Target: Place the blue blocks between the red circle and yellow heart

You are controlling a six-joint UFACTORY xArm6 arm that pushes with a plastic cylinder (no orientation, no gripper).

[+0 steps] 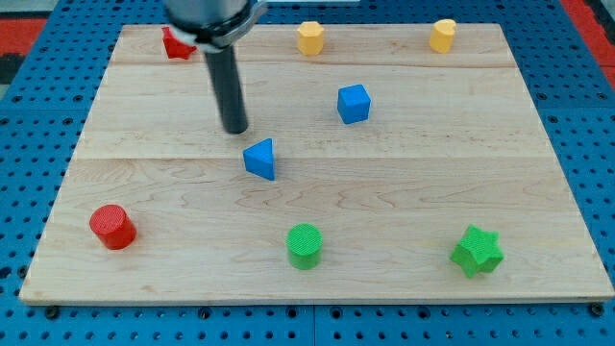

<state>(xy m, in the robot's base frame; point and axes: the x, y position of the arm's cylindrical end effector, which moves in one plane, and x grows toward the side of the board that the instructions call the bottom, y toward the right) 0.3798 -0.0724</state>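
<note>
My tip (235, 129) stands on the wooden board, just above and to the left of the blue triangular block (260, 159), a small gap apart. The blue cube (354, 103) lies to the right of the tip, near the board's middle top. The red circle (113, 227) sits at the view's bottom left. A yellow heart-like block (443, 35) stands at the top right edge. A second yellow block (310, 37), hexagon-like, stands at the top middle.
A red star block (176, 43) lies at the top left, partly hidden behind the arm. A green cylinder (305, 245) sits at the bottom middle and a green star (478, 251) at the bottom right. The board (538, 154) rests on a blue perforated table.
</note>
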